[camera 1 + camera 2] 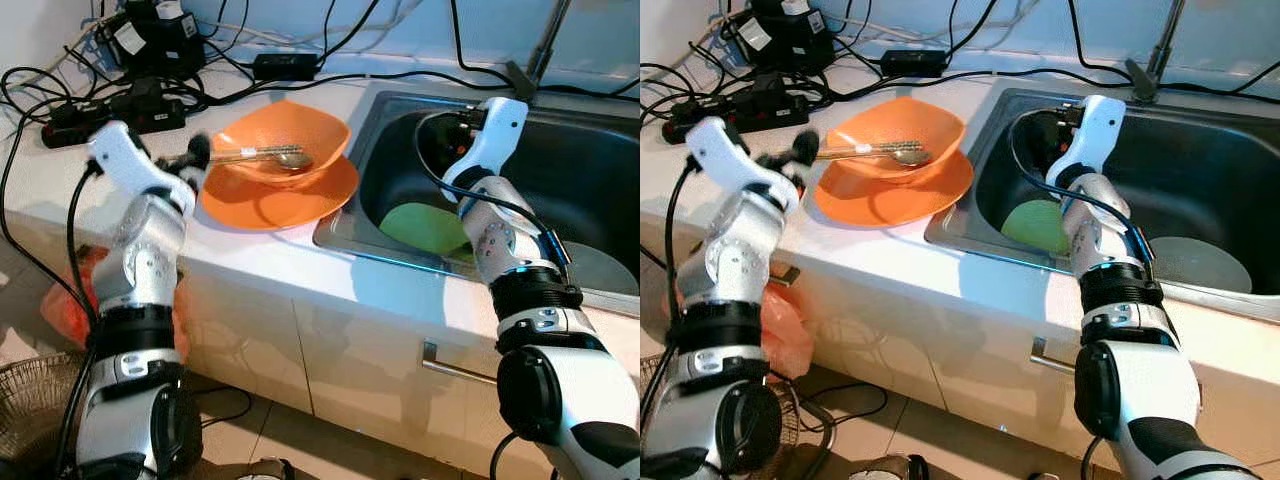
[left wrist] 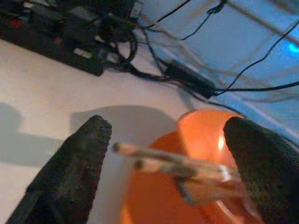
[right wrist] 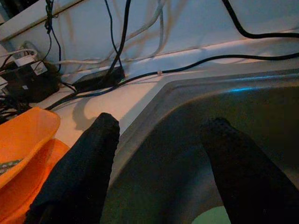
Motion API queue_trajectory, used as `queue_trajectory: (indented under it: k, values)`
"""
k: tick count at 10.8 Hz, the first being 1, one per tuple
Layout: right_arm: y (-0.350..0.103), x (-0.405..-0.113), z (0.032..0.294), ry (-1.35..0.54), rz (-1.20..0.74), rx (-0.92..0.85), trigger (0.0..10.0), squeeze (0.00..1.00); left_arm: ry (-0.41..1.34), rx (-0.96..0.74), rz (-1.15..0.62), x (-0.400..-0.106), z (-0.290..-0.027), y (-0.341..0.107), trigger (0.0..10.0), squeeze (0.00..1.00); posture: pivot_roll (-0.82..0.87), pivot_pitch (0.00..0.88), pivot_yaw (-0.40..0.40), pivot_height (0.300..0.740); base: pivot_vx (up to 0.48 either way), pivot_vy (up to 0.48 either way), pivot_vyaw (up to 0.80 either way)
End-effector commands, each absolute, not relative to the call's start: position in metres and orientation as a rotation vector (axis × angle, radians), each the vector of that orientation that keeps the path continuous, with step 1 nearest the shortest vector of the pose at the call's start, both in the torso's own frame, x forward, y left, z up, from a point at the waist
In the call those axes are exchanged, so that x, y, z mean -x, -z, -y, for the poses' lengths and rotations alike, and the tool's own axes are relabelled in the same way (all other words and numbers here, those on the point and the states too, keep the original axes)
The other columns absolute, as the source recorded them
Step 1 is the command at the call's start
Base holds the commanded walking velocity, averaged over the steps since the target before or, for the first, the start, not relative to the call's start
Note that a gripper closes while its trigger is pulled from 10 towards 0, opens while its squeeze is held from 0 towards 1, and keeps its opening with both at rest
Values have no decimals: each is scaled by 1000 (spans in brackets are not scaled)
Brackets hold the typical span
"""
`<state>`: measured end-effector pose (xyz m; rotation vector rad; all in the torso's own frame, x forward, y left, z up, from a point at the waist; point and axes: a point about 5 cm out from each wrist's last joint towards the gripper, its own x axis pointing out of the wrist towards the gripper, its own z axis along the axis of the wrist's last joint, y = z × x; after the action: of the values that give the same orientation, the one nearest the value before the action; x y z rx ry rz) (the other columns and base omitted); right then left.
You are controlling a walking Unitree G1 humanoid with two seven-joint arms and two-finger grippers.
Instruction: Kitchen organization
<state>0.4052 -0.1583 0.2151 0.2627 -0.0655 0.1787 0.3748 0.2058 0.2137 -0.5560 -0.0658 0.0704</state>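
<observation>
An orange bowl (image 1: 285, 135) sits on an orange plate (image 1: 290, 205) on the white counter, beside the sink (image 1: 600, 160). Wooden chopsticks (image 1: 240, 155) and a spoon (image 1: 294, 159) lie across the bowl. My left gripper (image 1: 195, 160) is at the bowl's left rim. In the left wrist view it (image 2: 168, 135) is open, with the chopsticks' (image 2: 163, 161) ends between its fingers, untouched. My right gripper (image 1: 440, 135) hangs open over the sink by its left wall, holding nothing. Below it lies a green plate (image 1: 425, 228). A grey plate (image 1: 600, 268) lies at the basin's right.
Power strips and tangled cables (image 1: 110, 110) crowd the counter's back left, with a black adapter (image 1: 285, 65) behind the bowl. A faucet stem (image 1: 545, 40) rises behind the sink. On the floor at left are an orange bag (image 1: 65, 300) and a wicker basket (image 1: 25, 400).
</observation>
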Motion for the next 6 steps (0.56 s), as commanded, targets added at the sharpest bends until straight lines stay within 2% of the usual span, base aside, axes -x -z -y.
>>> queue_trajectory:
  k: [1,2,6]
  values:
    - [-214,-404,157,-176,61,-258,10000,0,-63,583,83,-376,-208,-217,1333,0,130,81,101,740,0,0,0]
    - [-214,-404,157,-175,60,-258,10000,0,-56,607,94,-376,-207,-218,0,0,129,82,101,740,0,0,0]
    - [-213,-404,158,-166,57,-258,10000,0,-66,604,100,-376,-209,-218,0,0,131,81,103,740,0,0,0]
